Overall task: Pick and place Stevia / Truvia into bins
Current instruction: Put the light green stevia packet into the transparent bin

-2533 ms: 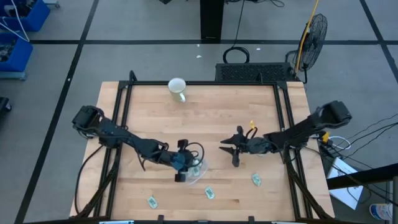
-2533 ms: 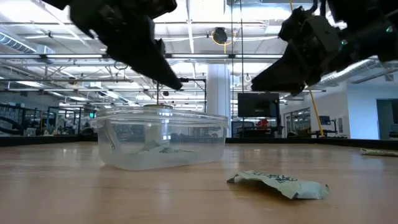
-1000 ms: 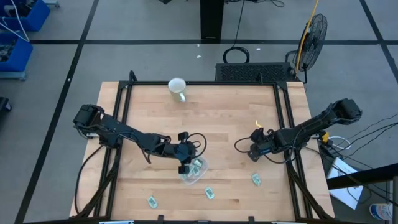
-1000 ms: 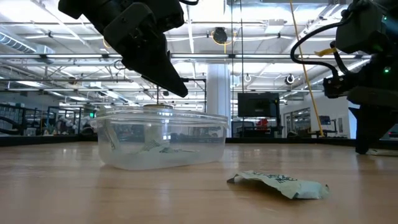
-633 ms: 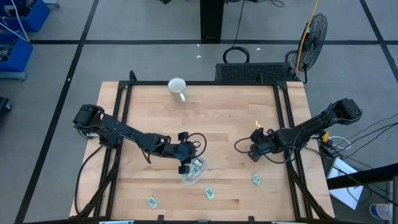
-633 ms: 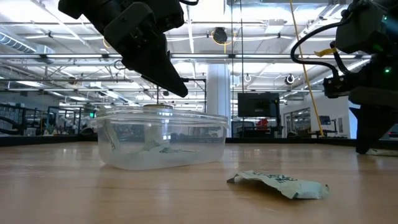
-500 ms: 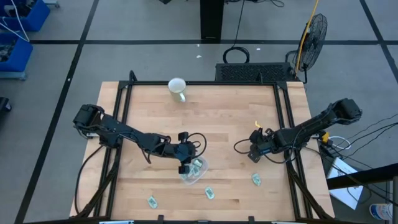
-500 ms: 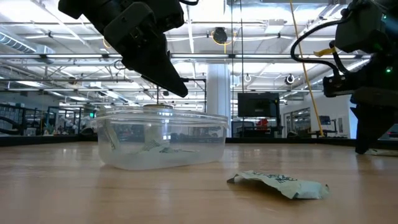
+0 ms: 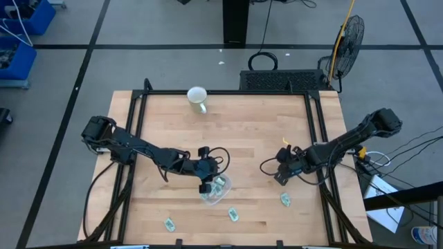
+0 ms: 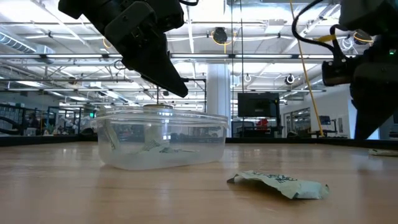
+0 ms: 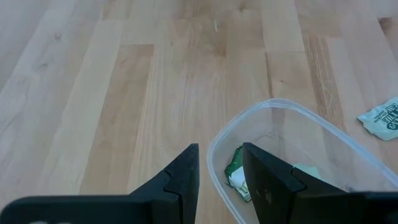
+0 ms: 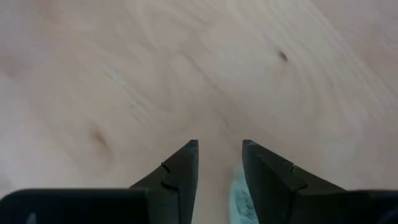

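Sachets of Stevia / Truvia lie in the clear plastic bowl near the table's front middle, pale green and white against its bottom, with the bowl's rim directly under the left gripper. Its two dark fingers stand narrowly apart with nothing between them, one tip over bare wood, the other over the bowl's inside. Three more sachets rest on the wooden table: one just beside the bowl, one near the front left, one at the front right. The right gripper hangs close above the wood near that last sachet, fingers slightly parted and empty, a pale scrap of packet showing between them. The left arm reaches low from the table's left edge toward the centre; the right arm stretches in from the right edge. A white mug stands at the far edge.
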Tool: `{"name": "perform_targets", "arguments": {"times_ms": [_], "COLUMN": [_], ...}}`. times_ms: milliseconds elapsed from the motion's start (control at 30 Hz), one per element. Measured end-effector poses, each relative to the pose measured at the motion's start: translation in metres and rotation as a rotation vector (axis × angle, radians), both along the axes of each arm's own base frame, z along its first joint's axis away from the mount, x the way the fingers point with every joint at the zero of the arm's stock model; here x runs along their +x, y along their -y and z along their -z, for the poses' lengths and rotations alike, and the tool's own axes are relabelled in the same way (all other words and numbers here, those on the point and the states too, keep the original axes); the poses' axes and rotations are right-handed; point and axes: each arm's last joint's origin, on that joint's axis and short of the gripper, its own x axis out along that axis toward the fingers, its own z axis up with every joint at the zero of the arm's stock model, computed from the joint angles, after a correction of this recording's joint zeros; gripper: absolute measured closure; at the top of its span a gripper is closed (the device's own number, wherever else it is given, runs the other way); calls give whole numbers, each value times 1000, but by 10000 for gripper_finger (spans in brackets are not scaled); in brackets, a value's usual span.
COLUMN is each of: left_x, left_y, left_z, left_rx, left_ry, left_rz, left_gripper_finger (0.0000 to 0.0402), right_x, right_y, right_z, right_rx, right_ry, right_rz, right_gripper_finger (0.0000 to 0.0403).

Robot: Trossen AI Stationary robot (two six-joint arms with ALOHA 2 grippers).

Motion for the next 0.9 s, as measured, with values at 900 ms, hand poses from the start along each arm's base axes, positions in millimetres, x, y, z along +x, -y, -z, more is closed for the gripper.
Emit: {"name": "perform_targets", "arguments": {"times_ms": [900], "left_x": [0], "left_y": [0], "left_z": [0], "left_rx": [0], "left_ry": [5], "left_rz": [1], "left_gripper_finger": [273], "right_x": [-34], "right_y": [-3], "right_z": [27], "right_rx": [-76], "right_ry": [-77], "right_rz": [135], "right_gripper_finger": [288]}}
